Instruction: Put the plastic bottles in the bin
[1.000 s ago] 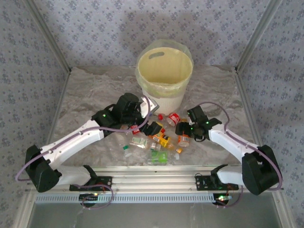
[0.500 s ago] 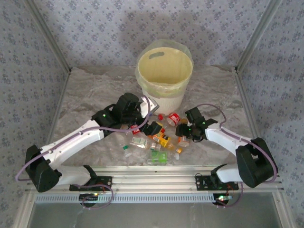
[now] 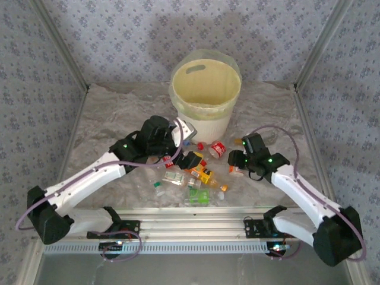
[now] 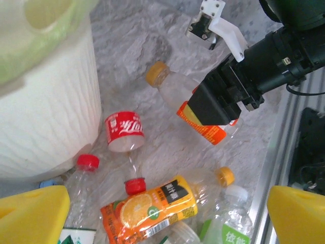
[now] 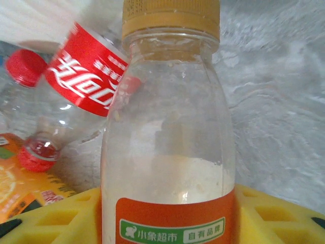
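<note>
The right end effector [image 3: 237, 159], its jaws drawn in over the past second, now clamps the orange-labelled bottle [image 5: 167, 152] beside the pile [image 3: 190, 178] on the surface [image 3: 119, 113], near the bin [image 3: 205, 122] and seemingly ready to lift, while the left end effector [image 3: 189, 158] hangs wide open.

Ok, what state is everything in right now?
Large round cream-white bin with pale yellow-green bag liner: upright, open-topped.
Clear plastic bottle with yellow cap and orange label: capped, clamped between the right fingers.
Crushed red-labelled clear bottle: on its side beside the bin.
Clear bottle with orange-fruit label and orange cap: capped, lying flat.
Left fingers: open, holding nothing.
</note>
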You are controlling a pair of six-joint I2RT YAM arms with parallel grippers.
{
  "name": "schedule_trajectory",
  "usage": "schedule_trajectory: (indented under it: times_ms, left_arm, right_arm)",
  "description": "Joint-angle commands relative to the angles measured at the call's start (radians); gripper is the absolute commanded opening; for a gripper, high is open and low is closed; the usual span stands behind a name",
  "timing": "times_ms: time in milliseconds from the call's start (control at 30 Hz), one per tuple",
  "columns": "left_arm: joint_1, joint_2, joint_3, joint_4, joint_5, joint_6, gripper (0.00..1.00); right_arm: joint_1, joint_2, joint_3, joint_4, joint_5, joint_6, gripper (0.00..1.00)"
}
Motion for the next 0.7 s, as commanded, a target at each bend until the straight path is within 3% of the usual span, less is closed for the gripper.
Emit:
schedule_trajectory:
  times_ms: [0,367,667]
  left_arm:
    - [0.011,-0.063,-0.013,0.069,0.088,-0.004,0.99]
    - [0.097,-0.163,-0.102,0.287,0.227,-0.119,1.0]
    - [0.129,-0.272,-0.198,0.45,0.185,-0.129,1.0]
  right_arm:
    - [-0.004,-0.064,0.095,-0.084,0.067,-0.035,0.54]
    - [0.008,-0.059,0.441,-0.094,0.09,-0.178,0.54]
    - [0.028,0.125,0.75,-0.036,0.092,-0.277,0.54]
